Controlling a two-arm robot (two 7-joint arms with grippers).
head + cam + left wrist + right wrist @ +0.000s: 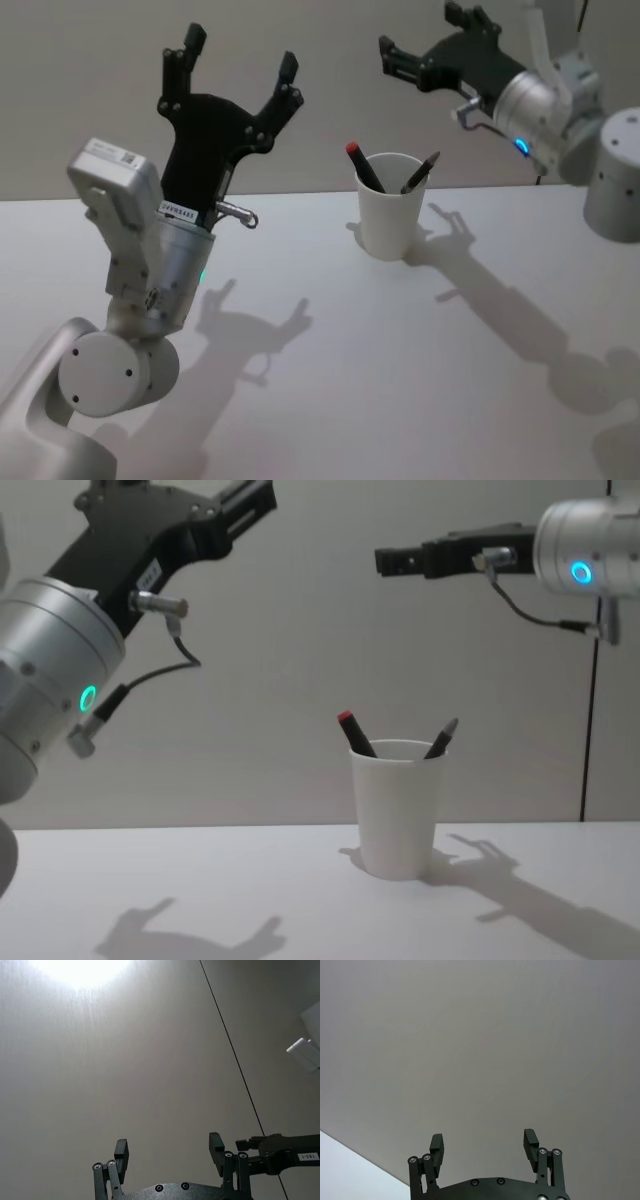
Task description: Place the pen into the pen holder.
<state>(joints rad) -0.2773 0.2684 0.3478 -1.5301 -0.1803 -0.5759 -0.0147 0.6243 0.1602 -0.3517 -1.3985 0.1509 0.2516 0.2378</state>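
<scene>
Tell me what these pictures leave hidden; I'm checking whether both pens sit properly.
- Lower ends of the red-capped dark pen and grey-tipped dark pen: inside the plain white paper cup, head and chest views.
- Open left gripper: fingertips cut off by the chest view's top edge.

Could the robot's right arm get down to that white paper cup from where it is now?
Probably yes. The right gripper hangs open, raised above and to the right of the pen holder, with only air between them. Two pens lean inside the cup, its rim unblocked.
</scene>
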